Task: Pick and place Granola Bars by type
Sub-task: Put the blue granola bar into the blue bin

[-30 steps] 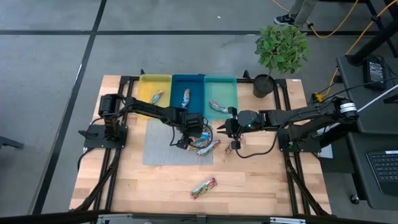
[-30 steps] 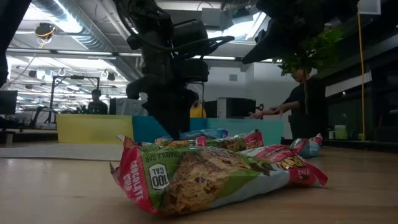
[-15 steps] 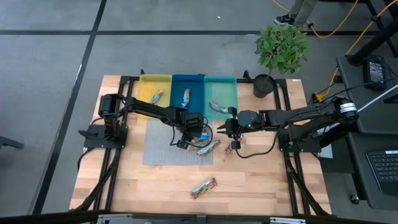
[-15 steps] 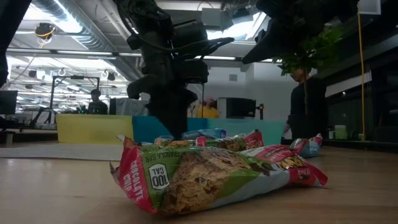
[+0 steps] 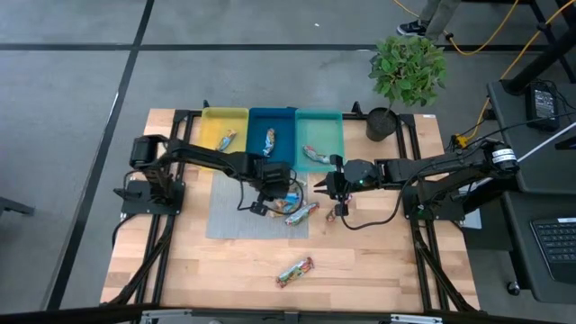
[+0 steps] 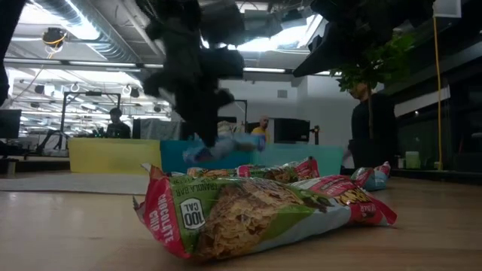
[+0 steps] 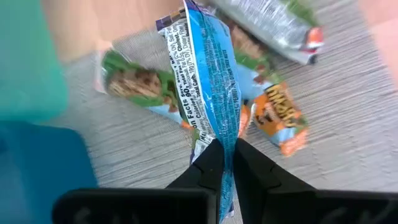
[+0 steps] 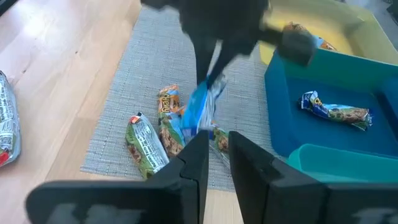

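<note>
Setting: wooden table in an open workshop; three people stand in the room behind, seen in the low view.
Mat: grey mat on the table, under the left gripper.
Trays: yellow tray, blue tray and teal tray in a row, beyond the left gripper; each holds one bar.
Plant: potted plant at the table's far corner, beyond the right arm.
Left gripper: left gripper hangs over the mat, its fingers pinched tight on the end of a blue bar.
Blue bar: blue bar hangs from those fingers, clear of the mat; the low view shows it in the air in front of the blue tray.
Bars on mat: just below the held bar lie a green bar, an orange bar and a silver-backed bar, close together, the orange one touching the pile's middle.
Right gripper: right gripper hovers near the teal tray, just beside the pile on the side away from the left arm; fingers narrow, nothing between them.
Stray bar: one bar lies alone on bare wood, well apart from both grippers, toward the table's near edge.
Near the right gripper: another silver-backed bar lies on the wood beside the mat.
</note>
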